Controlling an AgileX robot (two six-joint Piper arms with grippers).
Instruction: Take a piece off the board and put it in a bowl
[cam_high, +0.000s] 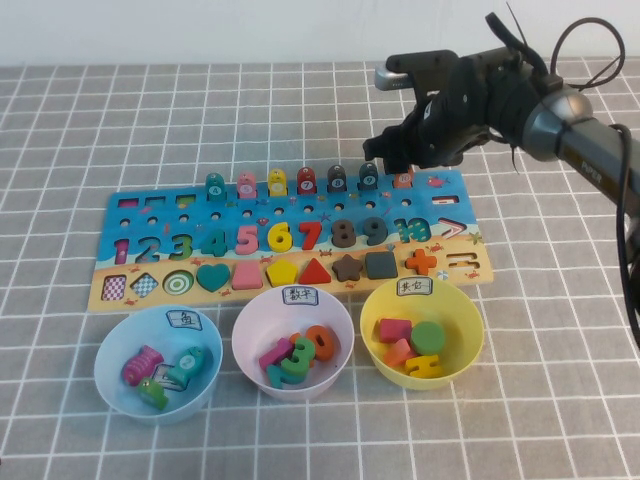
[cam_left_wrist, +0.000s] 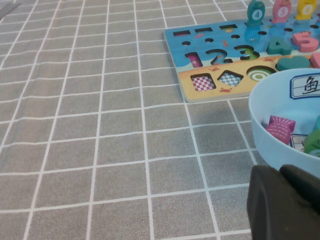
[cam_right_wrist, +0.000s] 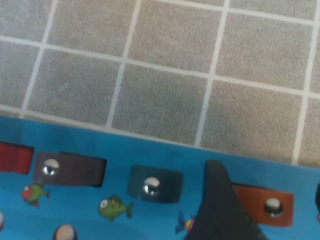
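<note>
The puzzle board (cam_high: 150, 215) lies in the middle of the table and holds numbers, shapes and a back row of fish pieces. My right gripper (cam_high: 397, 160) hovers over the board's far right corner. In the right wrist view it (cam_right_wrist: 265, 186) is open, with one finger (cam_right_wrist: 216, 210) beside the orange fish piece (cam_right_wrist: 260, 202) and the other at the frame edge. The orange piece (cam_high: 403, 180) still sits on the board. My left gripper (cam_left_wrist: 286, 205) is shut and empty, low beside the blue bowl (cam_left_wrist: 270, 145); it is almost out of the high view.
Three bowls stand in front of the board: blue (cam_high: 110, 350), pink (cam_high: 250, 330) and yellow (cam_high: 470, 320), each holding several pieces. Dark (cam_right_wrist: 155, 185), brown (cam_right_wrist: 70, 169) and red (cam_right_wrist: 15, 157) fish pieces stand next to the orange one. Grey checked cloth covers the table.
</note>
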